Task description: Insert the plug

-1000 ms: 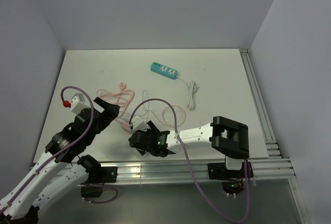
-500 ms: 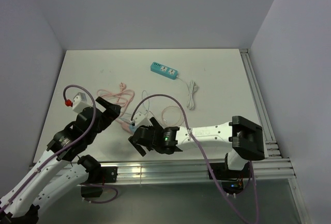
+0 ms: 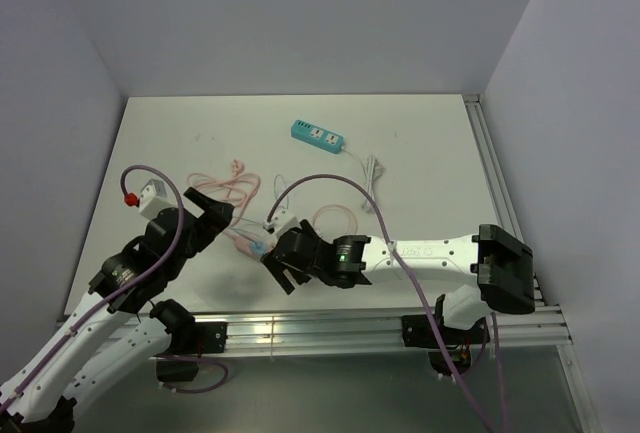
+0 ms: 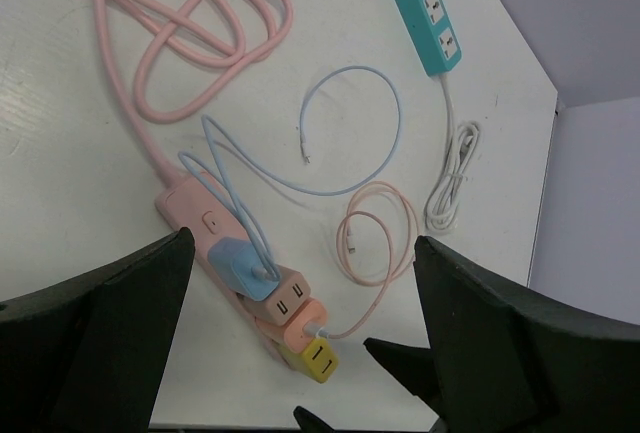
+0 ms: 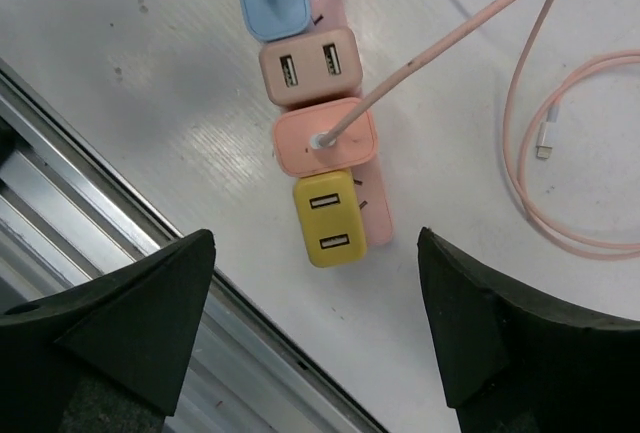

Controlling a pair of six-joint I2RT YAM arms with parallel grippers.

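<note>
A pink power strip (image 4: 190, 210) lies near the table's front edge, with blue (image 4: 233, 262), tan (image 4: 281, 296), salmon (image 4: 299, 330) and yellow (image 4: 318, 361) chargers plugged in along it. In the right wrist view the yellow charger (image 5: 329, 217) sits at the end of the strip (image 5: 377, 215), below the salmon one (image 5: 325, 139). My right gripper (image 5: 315, 243) is open and empty, hovering over the yellow charger; in the top view it (image 3: 283, 265) is just right of the strip (image 3: 252, 243). My left gripper (image 4: 305, 243) is open and empty, above and left of the strip.
A teal power strip (image 3: 318, 136) lies at the back, with a white bundled cable (image 3: 372, 183). The strip's pink cord (image 3: 228, 189) is coiled to the left. A thin pink cable (image 4: 385, 233) and a blue cable (image 4: 352, 123) loop nearby. The aluminium rail (image 5: 60, 213) runs along the front edge.
My right arm has stretched out, its elbow swinging right, and the gripper has shifted a little right and back beside the strip. The left arm has barely moved.
</note>
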